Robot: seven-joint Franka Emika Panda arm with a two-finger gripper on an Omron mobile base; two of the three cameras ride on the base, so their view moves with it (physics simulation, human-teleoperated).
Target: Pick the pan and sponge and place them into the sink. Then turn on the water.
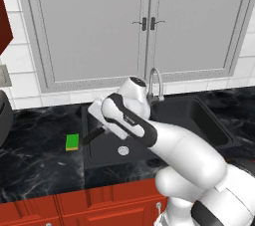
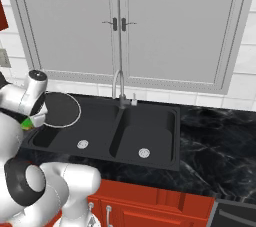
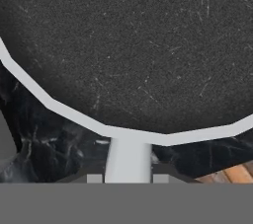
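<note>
A: Where is the pan now?

B: At the left of the right base view, hanging over the left bowl of the sink, not yet set down. In the hand view its dark inside takes up the top of the frame, with the silver rim curving across the middle.

A: And the hand?

B: Its two tips sit at the bottom centre of the hand view, pressed in on the pan's handle, so it is pinching the handle right where it joins the rim.

A: What could go wrong?

B: My guess is the pan's weight sits far out from the pinch, so it could twist in the grip and tip. Its rim could also catch the sink wall or the faucet on the way down.

A: The sponge?

B: On the tabletop, centre left of the left base view, just beside the sink. A swinging pan could knock it.
</note>
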